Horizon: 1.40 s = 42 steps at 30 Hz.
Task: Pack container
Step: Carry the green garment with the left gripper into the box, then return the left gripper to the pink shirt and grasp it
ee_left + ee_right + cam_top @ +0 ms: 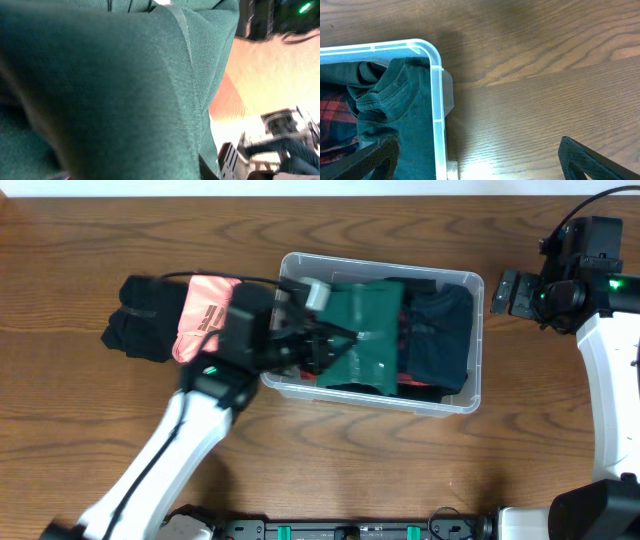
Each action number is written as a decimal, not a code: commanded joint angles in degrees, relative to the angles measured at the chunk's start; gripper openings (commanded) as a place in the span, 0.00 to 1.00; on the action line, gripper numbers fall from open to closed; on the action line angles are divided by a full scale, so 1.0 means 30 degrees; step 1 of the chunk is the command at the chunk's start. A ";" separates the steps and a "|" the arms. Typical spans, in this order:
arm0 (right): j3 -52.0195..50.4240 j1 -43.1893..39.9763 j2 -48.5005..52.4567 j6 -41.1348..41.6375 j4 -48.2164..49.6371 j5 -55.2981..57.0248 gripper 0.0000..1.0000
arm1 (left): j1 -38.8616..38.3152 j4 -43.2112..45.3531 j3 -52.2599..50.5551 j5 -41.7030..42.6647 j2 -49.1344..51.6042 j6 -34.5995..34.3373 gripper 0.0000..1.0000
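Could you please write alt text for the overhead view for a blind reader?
The left gripper holds a folded green garment above a clear rectangular plastic container, beside dark navy clothing. A pink garment and a black garment lie on the wooden table; the right gripper sits outside.

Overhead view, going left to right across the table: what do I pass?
black clothes → pink garment → green garment → dark navy garment → container right wall → right gripper
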 commanded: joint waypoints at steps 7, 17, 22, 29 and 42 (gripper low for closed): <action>-0.0015 -0.0036 -0.0182 0.0262 -0.0073 0.0058 0.99 | -0.2025 0.2805 0.0379 -0.0379 0.4561 0.0124 0.06; -0.0015 -0.0036 -0.0182 0.0255 -0.0175 0.0058 0.99 | -0.1049 0.2761 0.0976 0.0568 0.5901 0.0124 0.98; -0.0015 -0.0022 -0.0182 0.0124 -0.0189 0.0058 0.99 | 0.0605 -0.0954 0.3504 0.0248 0.4371 0.1144 0.98; -0.0015 -0.0029 -0.0182 0.0044 -0.0189 0.0058 0.99 | 0.4116 -0.6564 0.5537 -0.5115 0.0794 0.2907 0.98; -0.0015 -0.0022 -0.0175 0.0051 -0.0204 0.0051 0.99 | 1.2976 -1.1672 0.4823 -0.6754 0.3716 0.4830 0.98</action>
